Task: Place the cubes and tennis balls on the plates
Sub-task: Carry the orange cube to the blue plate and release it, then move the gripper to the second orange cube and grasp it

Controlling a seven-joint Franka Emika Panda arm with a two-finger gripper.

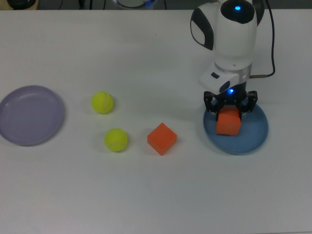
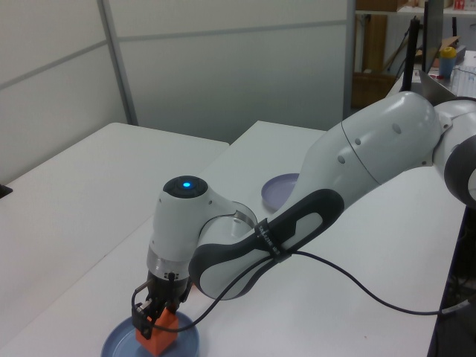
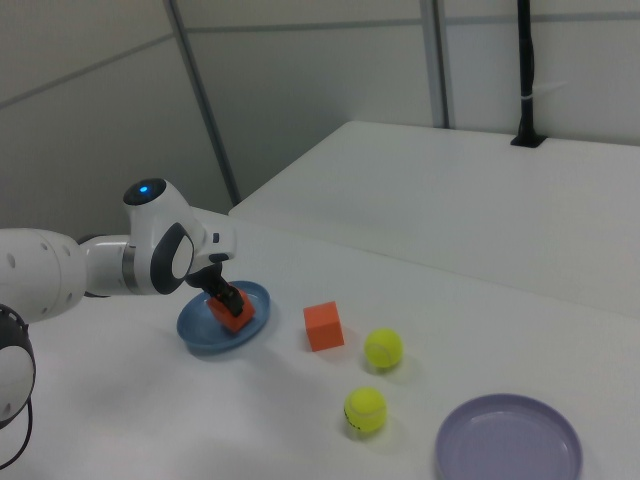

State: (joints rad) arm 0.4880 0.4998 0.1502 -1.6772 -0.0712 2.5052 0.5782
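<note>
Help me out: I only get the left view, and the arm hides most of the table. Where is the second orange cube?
Observer: The second cube sits on the table, to the top view's left of the blue plate under the held cube, not touching the plate.
Operator: And the tennis balls?
Observer: Both are on the table, on neither plate: the upper tennis ball and the lower tennis ball lie between that cube and the purple plate.
Operator: Anything on the purple plate?
Observer: No, nothing lies on it.
</note>
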